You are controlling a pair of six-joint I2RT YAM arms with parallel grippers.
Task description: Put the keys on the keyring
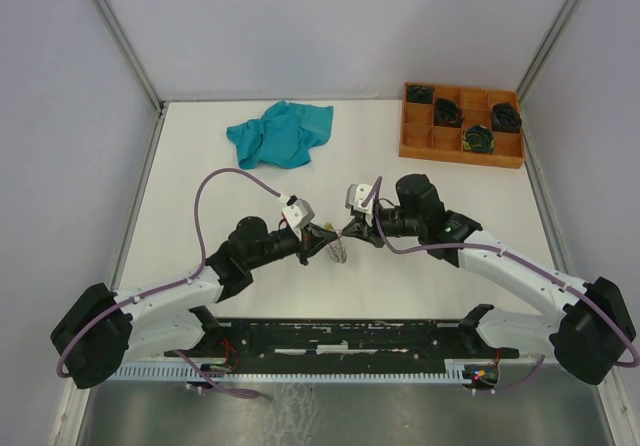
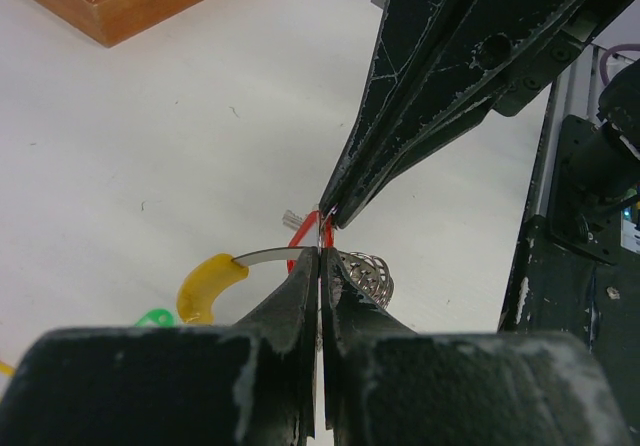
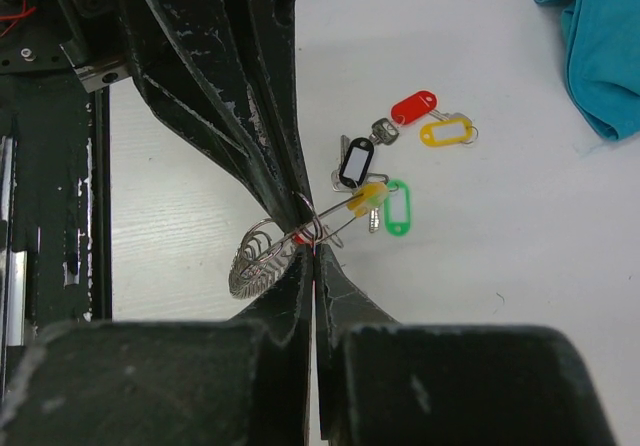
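The keyring [image 3: 335, 218], a thin silver wire with a yellow sleeve [image 2: 205, 281], hangs well above the table between both grippers. My left gripper [image 2: 321, 254] is shut on the wire beside the sleeve. My right gripper [image 3: 315, 251] meets it tip to tip, shut on a thin wire loop [image 2: 300, 234] at the ring. A silver wire spiral [image 3: 255, 261] hangs on the ring. Loose keys lie on the table beyond, with red [image 3: 413, 106], yellow [image 3: 445, 131], black [image 3: 355, 163] and green [image 3: 397, 209] tags. In the top view the left gripper [image 1: 322, 238] and right gripper [image 1: 352, 230] touch at the table's centre.
A wooden compartment tray [image 1: 415, 138] with dark coiled bundles [image 1: 448, 112] stands at the back right. A crumpled teal cloth [image 1: 280, 133] lies at the back centre-left. Walls close in the table on three sides.
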